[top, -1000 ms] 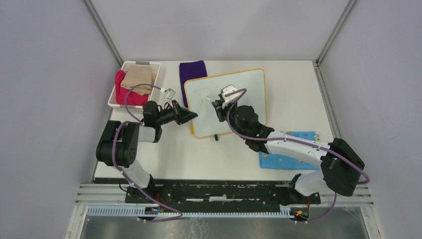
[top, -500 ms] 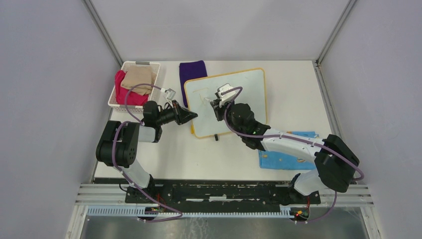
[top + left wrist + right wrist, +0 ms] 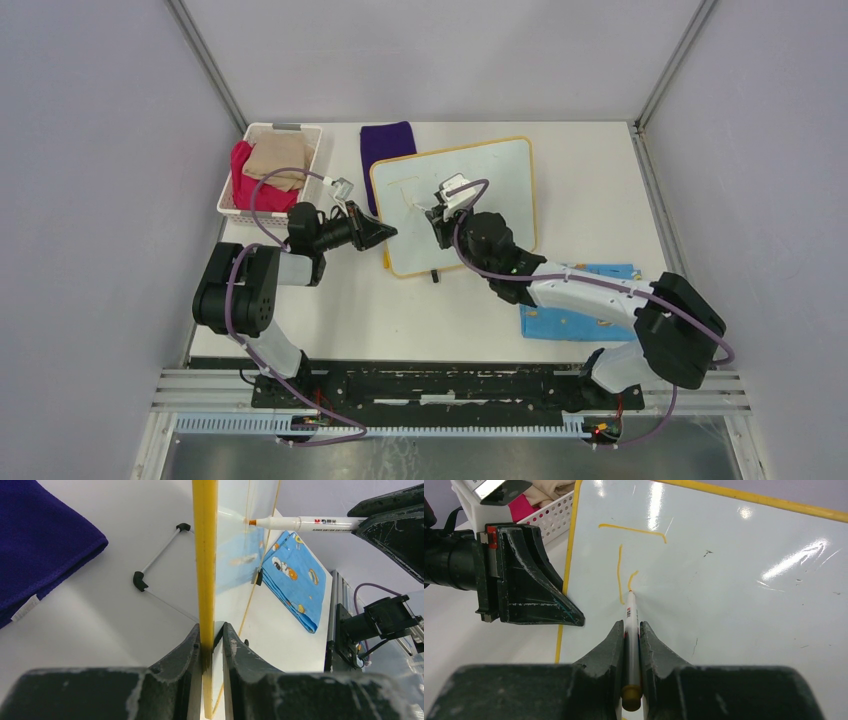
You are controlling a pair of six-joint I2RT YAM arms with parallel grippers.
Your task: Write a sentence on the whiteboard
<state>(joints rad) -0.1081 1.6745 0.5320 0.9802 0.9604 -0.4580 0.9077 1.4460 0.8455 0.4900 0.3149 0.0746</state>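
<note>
While the left gripper [image 3: 210, 631] clamps the whiteboard [image 3: 205, 555] edge and the right gripper [image 3: 631, 628] grips the marker [image 3: 630, 607], press lightly; keep strokes smooth; space letters evenly.

The left gripper [image 3: 209, 630] clamps the whiteboard [image 3: 205, 555] by its yellow edge, bottom centre. A marker [image 3: 305, 524] touches its orange tip to the board, upper right. A purple cloth [image 3: 35, 540] lies upper left.
</note>
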